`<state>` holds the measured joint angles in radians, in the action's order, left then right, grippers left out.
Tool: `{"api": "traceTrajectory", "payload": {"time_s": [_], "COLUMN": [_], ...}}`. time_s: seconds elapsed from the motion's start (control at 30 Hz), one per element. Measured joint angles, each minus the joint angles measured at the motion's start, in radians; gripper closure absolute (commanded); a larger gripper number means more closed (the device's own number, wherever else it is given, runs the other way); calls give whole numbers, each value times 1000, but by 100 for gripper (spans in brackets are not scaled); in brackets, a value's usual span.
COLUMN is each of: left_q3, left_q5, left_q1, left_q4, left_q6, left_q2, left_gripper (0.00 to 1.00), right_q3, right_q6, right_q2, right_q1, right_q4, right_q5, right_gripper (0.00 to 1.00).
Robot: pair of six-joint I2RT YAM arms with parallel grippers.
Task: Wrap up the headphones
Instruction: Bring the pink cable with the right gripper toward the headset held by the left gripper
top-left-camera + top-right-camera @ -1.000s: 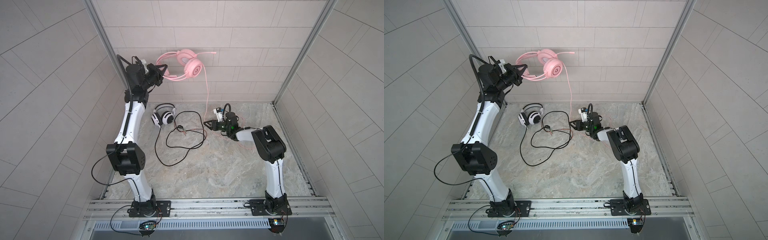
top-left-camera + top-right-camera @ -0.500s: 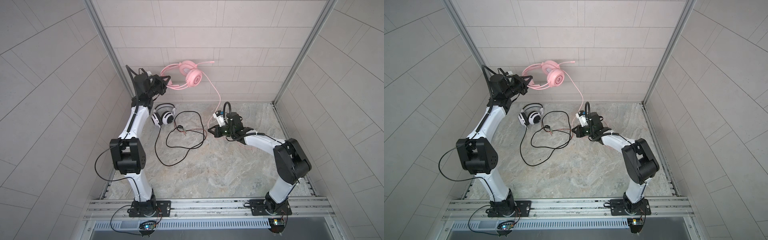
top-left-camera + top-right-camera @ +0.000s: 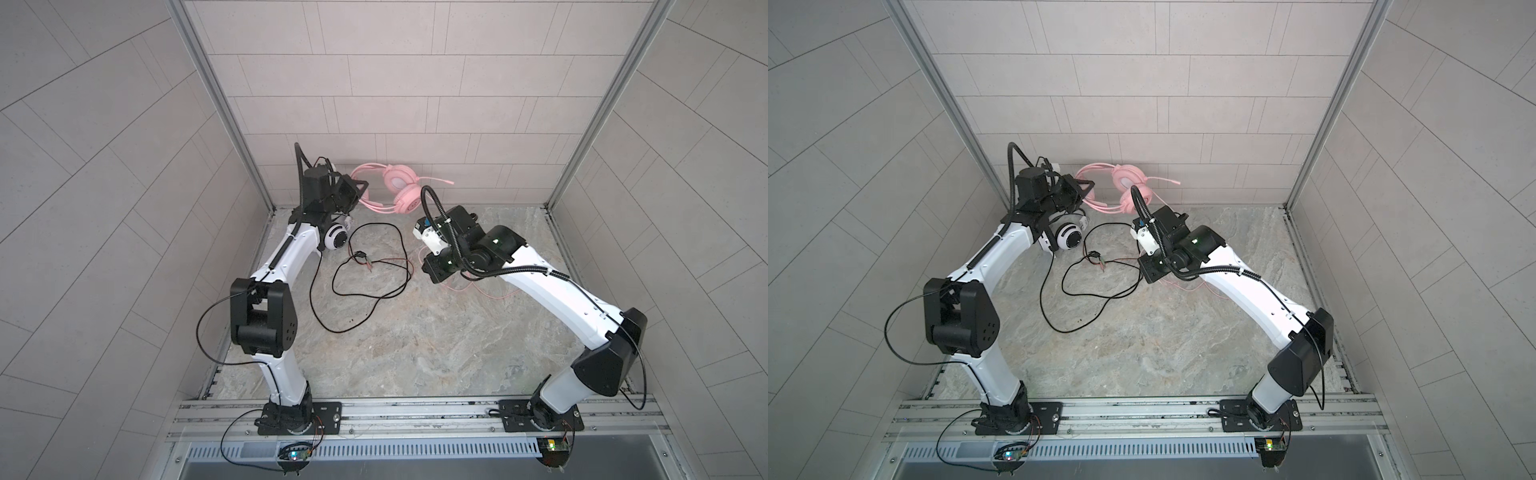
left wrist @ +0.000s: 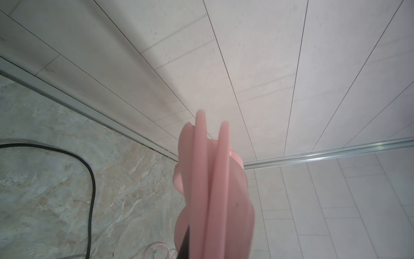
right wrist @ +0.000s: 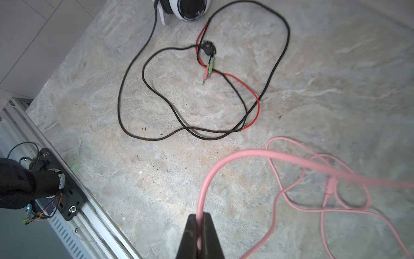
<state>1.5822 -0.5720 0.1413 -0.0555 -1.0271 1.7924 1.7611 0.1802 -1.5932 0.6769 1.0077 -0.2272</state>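
The left hand [image 3: 360, 190] is clenching the headband of the pink headphones [image 3: 400, 188] and holding the set up in front of the back wall [image 3: 415, 124], with the two ear cups hanging to the right of the fingers. In the left wrist view the pink band is filling the near field and is blurring out of focus. The right hand [image 5: 200, 224] is pinching the pink cable [image 5: 235, 157] between closed fingertips; from there the cable is arching up and running off toward the headset, while the rest of it is lying in loose, tangled loops on the desk [image 3: 415, 353] just beside and partly under that arm.

Further out, the white-and-black headphones [image 3: 334, 239] are resting on the desk below the left arm's wrist, near the back left corner. Their black cable [image 3: 374, 295] is sprawling in wide open loops across the middle of the desk — its right edge close beside the pink loops. In the right wrist view a red wire [image 5: 255, 105] is running alongside part of it, and two plugs [image 5: 208, 69], one pink and one green, are lying side by side inside the loops.
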Motion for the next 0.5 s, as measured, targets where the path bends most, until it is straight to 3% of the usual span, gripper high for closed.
{"api": "traceTrajectory", "payload": {"time_s": [0.27,0.5], "left_q3": [130,175], "left_q5": [-57,-211], "left_q1": [95,104], "left_q4": [269,297], "left_q6": [297,397], "left_q2": [8,58], "left_gripper": [100,100], "right_q3": [554,681], "right_q6": [-76,-94], "right_q2": [-166,-229], "right_q1": [20,-10], "right_q4": [375,456], "right_q5": [-2,-84], "right_gripper": [96,96]}}
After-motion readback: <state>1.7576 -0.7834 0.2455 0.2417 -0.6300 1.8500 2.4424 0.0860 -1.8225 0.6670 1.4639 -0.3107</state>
